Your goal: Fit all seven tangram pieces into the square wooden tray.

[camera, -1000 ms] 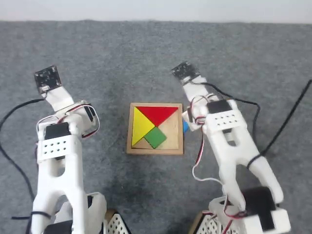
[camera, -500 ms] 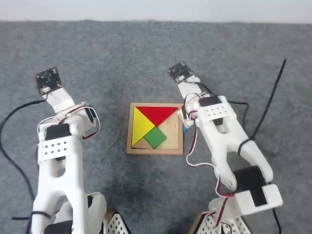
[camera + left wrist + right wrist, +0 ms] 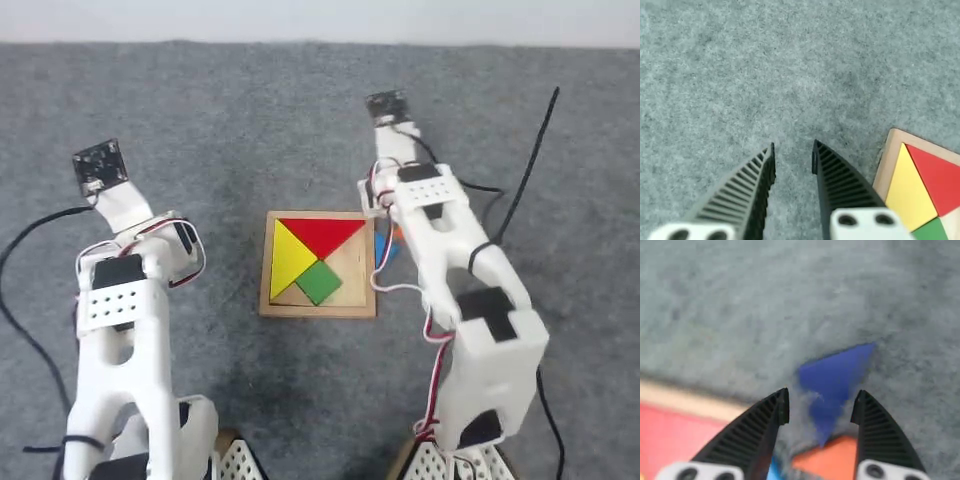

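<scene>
right wrist view: right gripper (image 3: 822, 391) spread open astride the blue triangle (image 3: 837, 372), on carpet just right of the tray (image 3: 266, 262). the orange piece (image 3: 827, 462) seems to touch it, so closing may snag both. you have open carpet far and right. left gripper (image 3: 793, 145) parted, left of tray.

Right gripper (image 3: 822, 391) forward, over blue triangle (image 3: 836, 379)
</scene>
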Controlling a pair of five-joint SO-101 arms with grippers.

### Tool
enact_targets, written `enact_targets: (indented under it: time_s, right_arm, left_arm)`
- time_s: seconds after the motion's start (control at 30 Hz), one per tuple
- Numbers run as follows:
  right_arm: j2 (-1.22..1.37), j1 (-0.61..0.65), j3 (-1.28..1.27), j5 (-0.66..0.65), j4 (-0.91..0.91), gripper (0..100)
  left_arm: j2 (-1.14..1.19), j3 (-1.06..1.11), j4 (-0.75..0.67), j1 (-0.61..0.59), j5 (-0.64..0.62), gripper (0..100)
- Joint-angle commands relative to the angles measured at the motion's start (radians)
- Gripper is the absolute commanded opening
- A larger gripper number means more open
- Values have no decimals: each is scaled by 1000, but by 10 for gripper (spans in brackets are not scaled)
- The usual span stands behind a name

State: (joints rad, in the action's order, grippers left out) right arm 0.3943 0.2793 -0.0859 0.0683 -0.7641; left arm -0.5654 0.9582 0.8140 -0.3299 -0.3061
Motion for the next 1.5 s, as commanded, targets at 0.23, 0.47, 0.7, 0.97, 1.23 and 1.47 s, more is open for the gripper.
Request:
enact_targets:
  time_s: [0.23,0.47,0.7,0.97,1.23,1.47]
  right_arm:
    - [130,-22,270,138,-124,224]
    - [202,24,400,140,-197,224]
    - [285,36,512,141,-285,229]
    - [435,36,733,187,-432,300]
    - [593,31,985,152,-591,296]
    - [688,28,1148,153,-720,294]
  left_arm:
    - [-38,-13,-26,3,-6,127]
    - [-37,-13,-26,3,-6,127]
    - [-37,-13,-26,3,-6,127]
    - [-38,-13,-26,3,-6,127]
    - [-37,-12,-26,3,-6,127]
    - [-37,-12,-26,3,-6,127]
